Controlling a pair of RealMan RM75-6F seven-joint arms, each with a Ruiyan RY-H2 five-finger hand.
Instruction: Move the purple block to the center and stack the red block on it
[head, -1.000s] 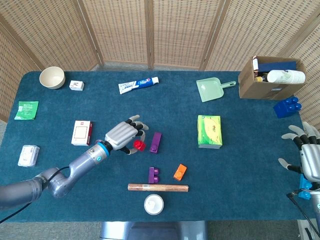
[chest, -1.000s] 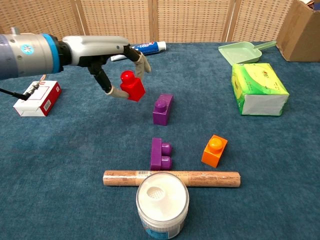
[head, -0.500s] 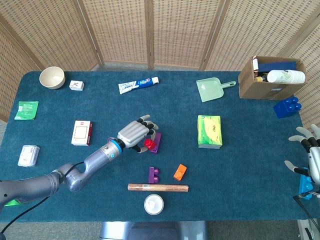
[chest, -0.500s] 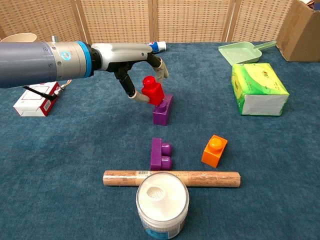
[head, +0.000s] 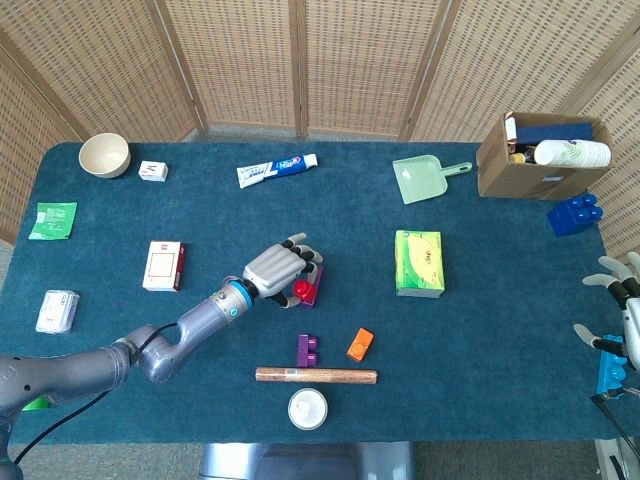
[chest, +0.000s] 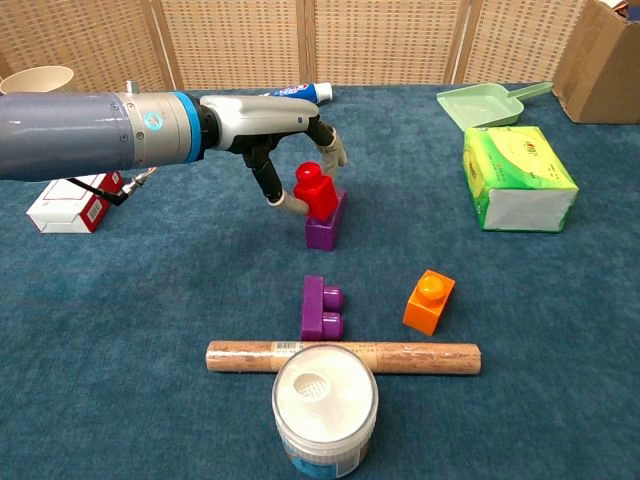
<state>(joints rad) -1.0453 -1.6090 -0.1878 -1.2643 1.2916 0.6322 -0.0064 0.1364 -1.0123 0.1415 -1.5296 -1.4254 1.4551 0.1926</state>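
My left hand (head: 277, 269) (chest: 279, 130) pinches a red block (head: 302, 290) (chest: 316, 191) between thumb and finger. The red block rests tilted on the near end of a purple block (head: 314, 290) (chest: 324, 229) lying near the middle of the blue table. A second, two-stud purple block (head: 308, 350) (chest: 322, 308) lies closer to the front. My right hand (head: 625, 315) shows at the far right edge of the head view, fingers spread and holding nothing.
An orange block (chest: 429, 300), a wooden rod (chest: 343, 357) and a white jar (chest: 325, 404) sit near the front edge. A green tissue pack (chest: 518, 178), green dustpan (chest: 485, 102), toothpaste (head: 277, 171), red-and-white box (head: 163, 265) and cardboard box (head: 535, 155) stand around.
My left hand carried the red block rightward and down, from left of the purple block onto its top. My right hand slid further toward the right edge.
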